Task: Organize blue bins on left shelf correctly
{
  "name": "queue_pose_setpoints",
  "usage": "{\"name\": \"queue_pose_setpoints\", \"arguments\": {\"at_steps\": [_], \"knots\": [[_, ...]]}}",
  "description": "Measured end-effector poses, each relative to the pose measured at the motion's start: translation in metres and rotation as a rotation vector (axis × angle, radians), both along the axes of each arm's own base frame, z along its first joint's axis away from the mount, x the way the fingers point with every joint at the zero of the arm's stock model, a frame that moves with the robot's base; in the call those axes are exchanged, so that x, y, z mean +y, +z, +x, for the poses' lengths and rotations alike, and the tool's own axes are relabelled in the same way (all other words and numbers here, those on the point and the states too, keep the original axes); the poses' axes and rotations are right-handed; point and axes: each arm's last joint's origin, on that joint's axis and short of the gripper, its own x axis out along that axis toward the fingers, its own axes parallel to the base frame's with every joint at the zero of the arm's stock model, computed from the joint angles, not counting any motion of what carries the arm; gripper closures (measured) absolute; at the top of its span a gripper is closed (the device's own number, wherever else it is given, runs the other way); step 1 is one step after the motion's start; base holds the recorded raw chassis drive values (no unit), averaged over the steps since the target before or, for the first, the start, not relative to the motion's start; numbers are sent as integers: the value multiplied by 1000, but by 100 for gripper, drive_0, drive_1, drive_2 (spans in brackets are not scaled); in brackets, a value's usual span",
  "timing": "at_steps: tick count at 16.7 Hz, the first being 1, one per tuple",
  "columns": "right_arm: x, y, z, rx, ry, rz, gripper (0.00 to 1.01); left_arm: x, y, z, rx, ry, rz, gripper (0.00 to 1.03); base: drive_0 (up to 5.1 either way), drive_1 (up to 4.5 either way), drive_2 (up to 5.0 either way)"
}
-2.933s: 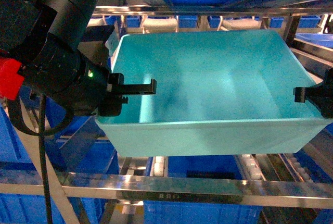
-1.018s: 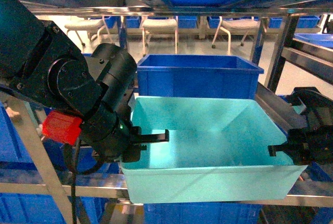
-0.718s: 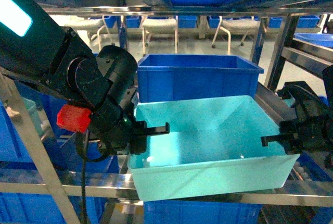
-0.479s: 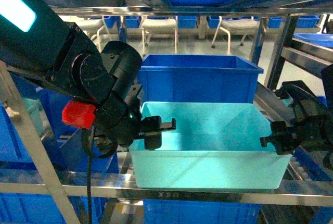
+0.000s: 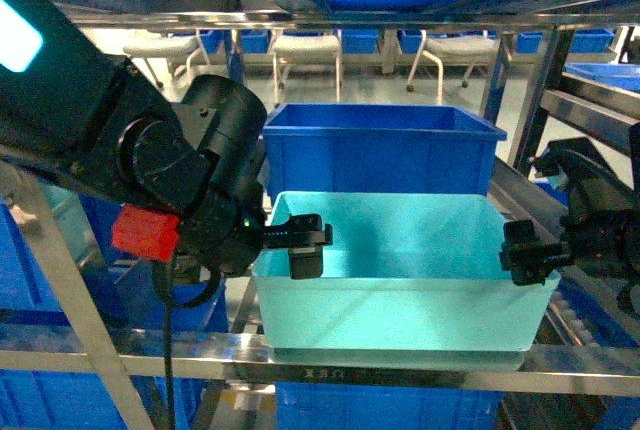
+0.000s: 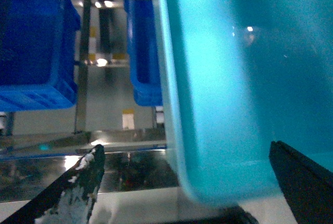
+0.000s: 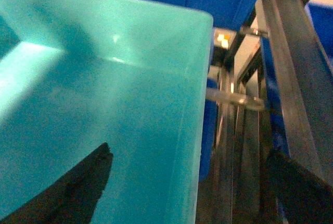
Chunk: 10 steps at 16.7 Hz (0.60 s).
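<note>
two grippers, left [image 5: 305, 240] and right [image 5: 525, 253], straddle the side walls of the light blue bin [image 5: 400, 290] mid-frame with jaws spread, steadying it on the shelf [image 5: 380, 358]

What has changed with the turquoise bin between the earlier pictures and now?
The turquoise bin came down from high and tilted to sit level on the shelf rails, in front of the royal-blue crate. The left gripper and right gripper still straddle its side walls. The steel rack has not changed.

Turquoise bin's [image 5: 400, 290] left wall behind left claw [image 5: 305, 247].
</note>
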Motion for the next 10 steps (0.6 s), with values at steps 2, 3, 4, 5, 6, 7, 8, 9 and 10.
{"name": "queue_pose_setpoints", "arguments": {"at_steps": [2,3,4,5,6,7,8,9,10], "knots": [[0,9,-12,-179,32,38,1,9,16,-17,-139,63,18,6,0,0,0],[0,14,-18,-223,52,64,4,11,21,-26,-162,73,14,5,0,0,0],[-2,16,-27,-206,65,75,3,13,20,-38,-169,84,27,5,0,0,0],[-5,11,-37,-170,76,88,3,13,16,-50,-152,79,43,5,0,0,0],[-10,5,-51,-97,72,108,3,14,12,-64,-129,72,59,5,0,0,0],[-15,3,-63,-78,58,119,3,16,13,-77,-149,78,66,5,0,0,0],[-20,7,-73,-59,59,135,3,16,19,-85,-166,73,57,5,0,0,0],[-23,13,-83,-47,68,149,3,19,26,-94,-182,79,58,5,0,0,0],[-23,15,-89,-14,84,164,3,22,29,-99,-200,79,55,5,0,0,0]]}}
